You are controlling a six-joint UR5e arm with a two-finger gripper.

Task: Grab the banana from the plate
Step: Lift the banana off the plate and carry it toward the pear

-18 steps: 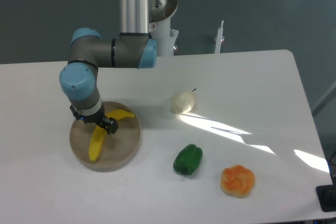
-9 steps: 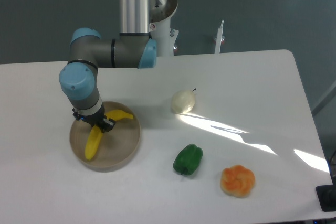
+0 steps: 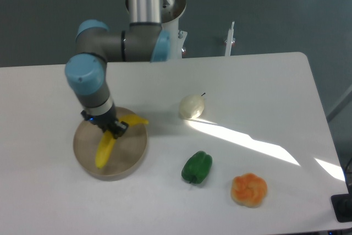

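banana: gripped near its middle, now tilted and shifted right over the plate
gripper: closed on it
change: arm has risen slightly
meaning: lift looks underway

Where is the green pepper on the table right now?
The green pepper sits on the white table toward its front edge, right of the plate, with the orange item to its right and the pale onion behind it.

Was a white table, bearing a tan plate at left, pale onion mid-table, green pepper and orange fruit nearer front.
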